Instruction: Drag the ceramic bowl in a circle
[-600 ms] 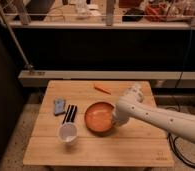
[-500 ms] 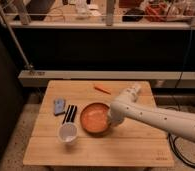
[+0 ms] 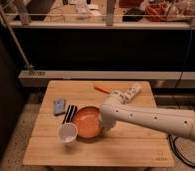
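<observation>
Wooden table (image 3: 116, 150), speckled floor (image 3: 15, 137), dark wall (image 3: 91, 52) behind

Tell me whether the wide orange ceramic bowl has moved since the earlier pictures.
Yes. The orange ceramic bowl slid left toward the white cup, with the gripper at its right rim.

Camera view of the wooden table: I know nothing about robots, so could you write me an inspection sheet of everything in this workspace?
Surface: wooden table, slatted top.
Job's things: ceramic bowl, orange, upright near the middle.
Clutter: white cup close against the bowl's front left; blue object and black strip behind the cup; orange stick and pale bottle near the far edge.
Grippers: gripper at the bowl's right rim, on the white arm.
Cables: black cable on the floor, right of the table.
Surroundings: pale ledge behind; dark shelving above.
</observation>
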`<state>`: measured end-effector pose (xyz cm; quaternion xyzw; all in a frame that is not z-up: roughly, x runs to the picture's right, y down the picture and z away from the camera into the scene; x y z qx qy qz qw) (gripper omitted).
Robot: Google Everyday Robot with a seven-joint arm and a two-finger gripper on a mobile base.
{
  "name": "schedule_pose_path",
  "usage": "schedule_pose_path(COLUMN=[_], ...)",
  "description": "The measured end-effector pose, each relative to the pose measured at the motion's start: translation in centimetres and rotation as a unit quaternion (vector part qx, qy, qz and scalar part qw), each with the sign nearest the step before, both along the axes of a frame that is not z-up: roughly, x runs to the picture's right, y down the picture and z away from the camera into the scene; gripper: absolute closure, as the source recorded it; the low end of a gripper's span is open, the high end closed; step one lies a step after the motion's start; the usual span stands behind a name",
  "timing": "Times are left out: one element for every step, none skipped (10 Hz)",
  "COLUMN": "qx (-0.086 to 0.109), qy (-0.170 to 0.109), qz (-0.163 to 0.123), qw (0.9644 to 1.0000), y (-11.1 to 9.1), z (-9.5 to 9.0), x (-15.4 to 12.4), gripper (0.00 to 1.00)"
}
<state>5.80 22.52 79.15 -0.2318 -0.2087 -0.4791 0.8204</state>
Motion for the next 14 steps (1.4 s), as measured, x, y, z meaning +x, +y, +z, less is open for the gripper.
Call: schedule_pose_path(qx=[-0.006, -0.012, -0.015, -0.018, -0.02, -0.021, -0.02, -0.017, -0.017, -0.014, -0.014, -0.012, -0.012, -0.009], qy=[0.006, 0.014, 0.02, 0.029, 0.04, 0.05, 0.061, 0.072, 0.078, 0.081, 0.081, 0.079, 0.076, 0.072], qz=[0.0, 0.001, 0.004, 0.011, 0.023, 0.037, 0.053, 0.067, 0.076, 0.083, 0.086, 0.087, 0.087, 0.085], qw=[1.0, 0.9998, 0.9997, 0.9994, 0.9987, 0.9978, 0.9965, 0.9951, 0.9939, 0.9932, 0.9929, 0.993, 0.9932, 0.9937], y=[0.7, 1.4, 1.9, 2.3, 2.6, 2.6, 2.5, 2.3, 2.1, 1.5, 1.1, 0.5, -0.2, -1.0], z=[-0.6, -1.1, -1.4, -1.7, -2.0, -2.4, -2.6, -2.7, -2.6, -2.3, -1.9, -1.4, -0.8, -0.2], x=[1.1, 3.1, 4.8, 7.2, 10.0, 12.6, 15.3, 17.4, 19.0, 20.8, 21.8, 22.2, 22.0, 21.3], gripper=[0.93, 0.93, 0.93, 0.93, 0.93, 0.93, 0.93, 0.93, 0.93, 0.93, 0.93, 0.93, 0.93, 0.93])
